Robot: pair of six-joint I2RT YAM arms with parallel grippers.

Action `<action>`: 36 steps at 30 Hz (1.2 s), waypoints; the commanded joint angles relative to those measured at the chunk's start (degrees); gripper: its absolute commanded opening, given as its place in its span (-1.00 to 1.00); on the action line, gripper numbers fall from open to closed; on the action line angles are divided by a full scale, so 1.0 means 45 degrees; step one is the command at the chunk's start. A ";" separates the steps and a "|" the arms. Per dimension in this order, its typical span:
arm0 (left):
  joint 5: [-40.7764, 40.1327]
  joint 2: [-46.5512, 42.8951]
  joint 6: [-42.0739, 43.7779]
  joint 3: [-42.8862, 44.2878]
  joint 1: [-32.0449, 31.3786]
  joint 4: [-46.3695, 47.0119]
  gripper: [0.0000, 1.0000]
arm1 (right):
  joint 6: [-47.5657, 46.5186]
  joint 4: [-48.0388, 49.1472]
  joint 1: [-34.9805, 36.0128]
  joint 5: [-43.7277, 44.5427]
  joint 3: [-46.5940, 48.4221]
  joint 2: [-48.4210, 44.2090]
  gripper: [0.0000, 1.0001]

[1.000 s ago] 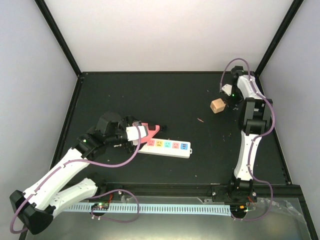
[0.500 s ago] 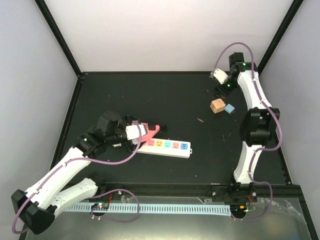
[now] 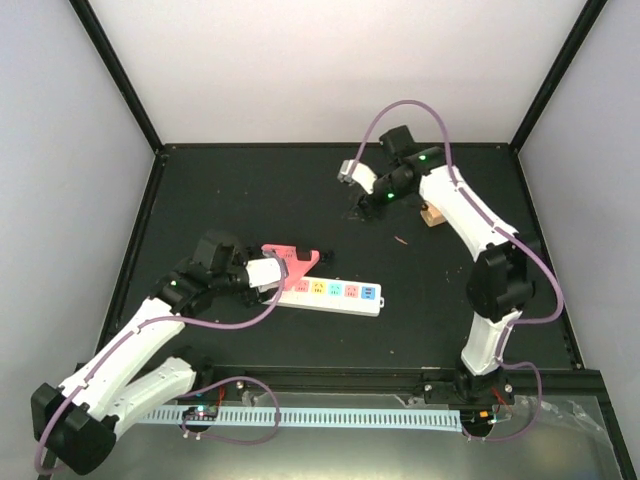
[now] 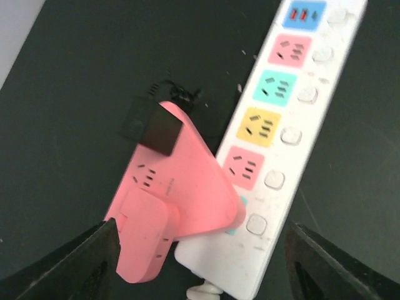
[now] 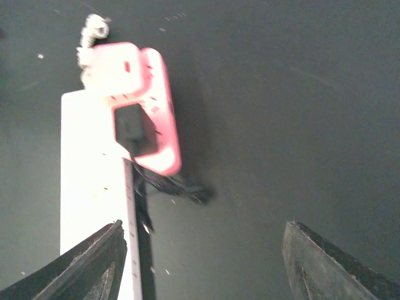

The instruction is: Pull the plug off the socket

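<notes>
My left claw (image 4: 200,228) and right claw (image 5: 204,225) gape; tugging the pink triangular plug (image 4: 181,181) could drag the unheld long white power strip (image 4: 300,131).

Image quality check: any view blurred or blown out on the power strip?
Top external: sharp, evenly lit, soft shadows only. Right wrist: blurred throughout, the socket blown out to featureless white, the pink plug smeared. Left wrist: mostly sharp, outlet colours and pin slots readable.
</notes>
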 commanded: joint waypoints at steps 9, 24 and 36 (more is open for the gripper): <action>0.0706 0.0784 0.3388 -0.1736 0.0082 0.1596 -0.07 | 0.1166 0.1812 0.2550 -0.0847 -0.0161 0.1145 0.37; -0.0324 0.2170 0.4541 -0.2645 -0.0447 0.3945 0.04 | 0.1335 0.2075 0.4168 0.0692 0.0324 0.2666 0.14; -0.0842 0.3174 0.4962 -0.2709 -0.0531 0.4468 0.07 | 0.1188 0.2271 0.4585 0.2000 0.0151 0.2879 0.11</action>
